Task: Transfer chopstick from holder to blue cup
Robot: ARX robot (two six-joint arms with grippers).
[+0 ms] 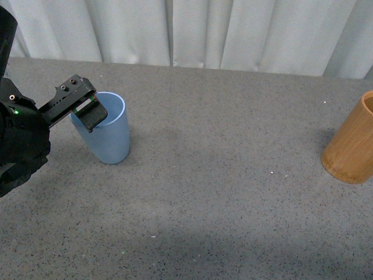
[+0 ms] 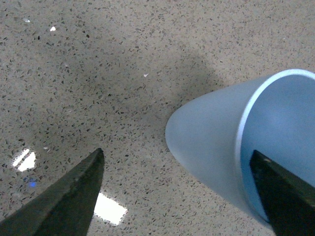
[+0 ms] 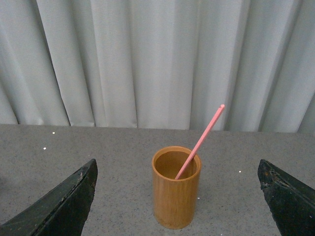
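We are seeing the pink chopstick (image 3: 199, 142) leaning in the bamboo holder (image 3: 175, 191), its lower end inside and its top sticking out past the rim toward the curtain (image 3: 147, 59). The holder is standing upright on the grey table (image 1: 233, 175) at the far right, well apart from the blue cup (image 1: 111, 137) on the left, which is looking tilted. Our right gripper (image 3: 177, 163) is facing the holder with its jaws spread wide, gripping nothing. Our left gripper (image 1: 86, 108) is straddling the cup's rim, jaws apart, one finger (image 2: 283, 196) inside the cup and the other outside.
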